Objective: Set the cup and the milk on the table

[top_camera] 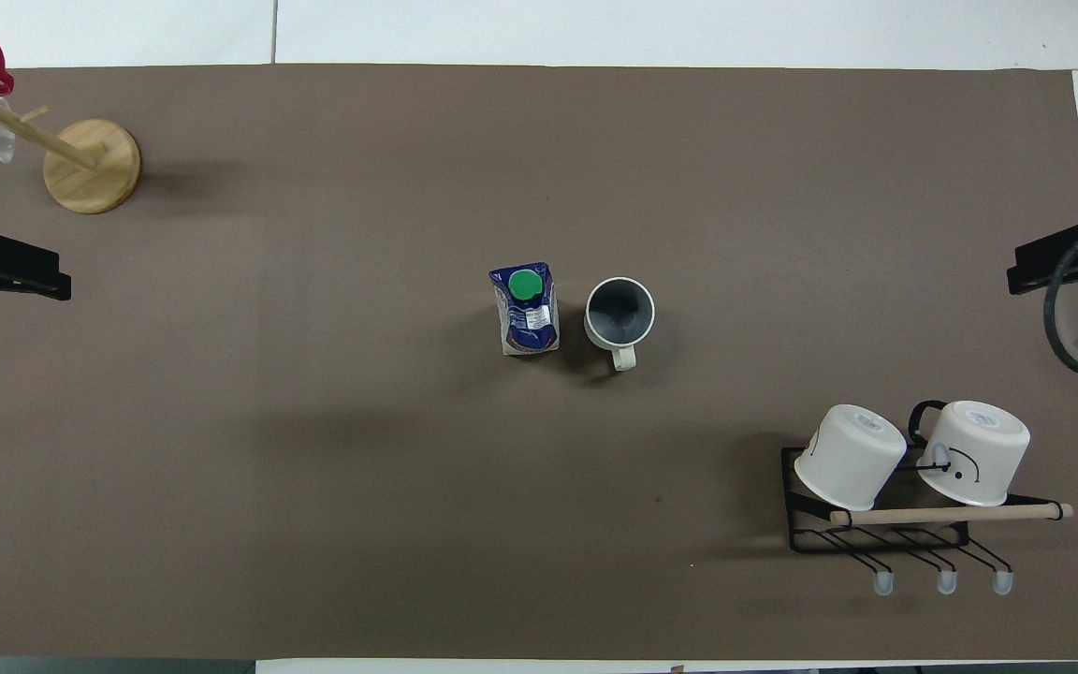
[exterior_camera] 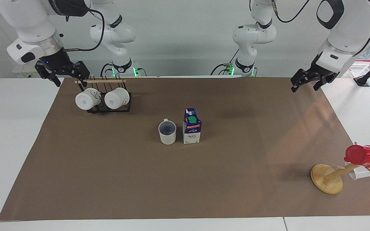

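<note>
Mug (exterior_camera: pixel 167 132) and milk carton (exterior_camera: pixel 191 126) upright, just beside each other mid-counter (exterior_camera: pixel 108 179), well apart from both grippers. Left gripper (exterior_camera: pixel 307 82) wide, empty, over the paper's edge at its own end. Right gripper (exterior_camera: pixel 61 73) wide, empty, just beside the wire mug rack (exterior_camera: pixel 108 96). Placement looks done. Best handling: keep both arms high and clear of the pair; right arm should avoid the rack.

Table (exterior_camera: pixel 11 128) with paper sheet (exterior_camera: pixel 108 179), cup (exterior_camera: pixel 167 132), milk (exterior_camera: pixel 191 126), rack (exterior_camera: pixel 108 107), stand (exterior_camera: pixel 326 178).
</note>
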`<state>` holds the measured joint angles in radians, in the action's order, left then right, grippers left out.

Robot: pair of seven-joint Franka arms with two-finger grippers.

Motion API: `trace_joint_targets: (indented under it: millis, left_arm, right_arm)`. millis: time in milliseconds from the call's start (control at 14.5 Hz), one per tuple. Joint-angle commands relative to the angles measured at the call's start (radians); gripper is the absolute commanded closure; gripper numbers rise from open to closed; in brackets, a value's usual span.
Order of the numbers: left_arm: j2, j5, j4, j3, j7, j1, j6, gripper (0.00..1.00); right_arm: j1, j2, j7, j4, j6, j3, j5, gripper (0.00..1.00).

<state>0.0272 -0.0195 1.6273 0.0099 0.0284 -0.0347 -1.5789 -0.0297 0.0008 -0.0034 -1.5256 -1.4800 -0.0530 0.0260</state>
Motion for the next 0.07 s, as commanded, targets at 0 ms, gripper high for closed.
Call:
trace_joint_targets:
  millis: [0]
  left_arm:
    - [0.025, -0.019, 0.031, 0.004, -0.015, -0.004, -0.018, 0.00]
  right_arm:
    - [0.007, -0.007, -0.023, -0.007, 0.010, 0.004, -0.003, 0.00]
